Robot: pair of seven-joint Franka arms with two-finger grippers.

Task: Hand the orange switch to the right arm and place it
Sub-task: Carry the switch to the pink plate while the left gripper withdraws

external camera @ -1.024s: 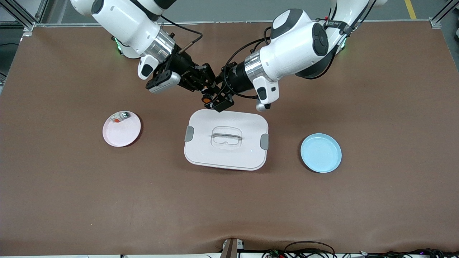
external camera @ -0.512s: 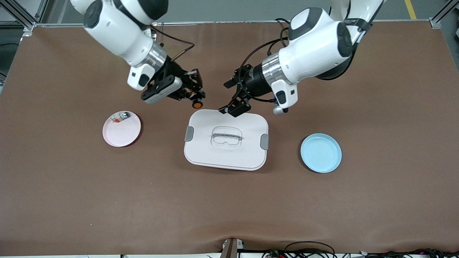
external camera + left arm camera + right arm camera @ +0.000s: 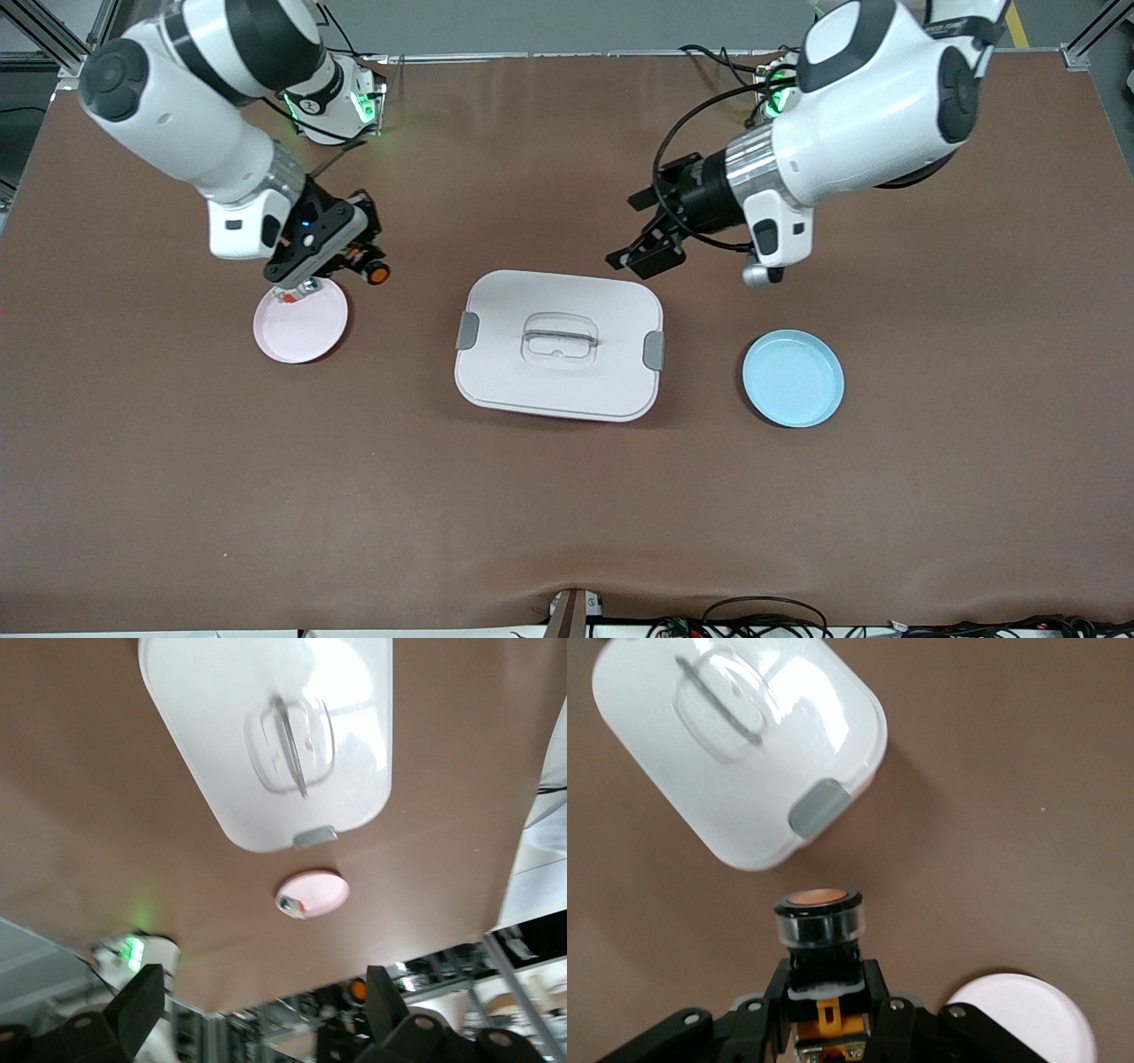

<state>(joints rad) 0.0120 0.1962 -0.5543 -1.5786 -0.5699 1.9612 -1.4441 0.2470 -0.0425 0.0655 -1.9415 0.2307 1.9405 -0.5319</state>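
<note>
Two pincers, one load: right pincer (image 3: 359, 262) is clamped on the orange switch (image 3: 378, 275) by its body, cap outward, over the bench (image 3: 567, 514) at 1 o'clock of the pink plate (image 3: 306, 337), probably the drop spot. Left pincer (image 3: 640, 253) waits with fingers apart and empty, at 1 o'clock of the white lidded box (image 3: 558, 390)

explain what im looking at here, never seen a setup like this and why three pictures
Two robot arms work at a brown table. One picture looks down from a high camera facing them; the other two come from cameras on each arm's wrist. The right gripper, up beside the pink plate, is shut on the orange switch, seen close up in its wrist view. The left gripper hangs open over the table by the white lidded box. A small white part lies on the pink plate; a blue plate sits toward the left arm's end.
</note>
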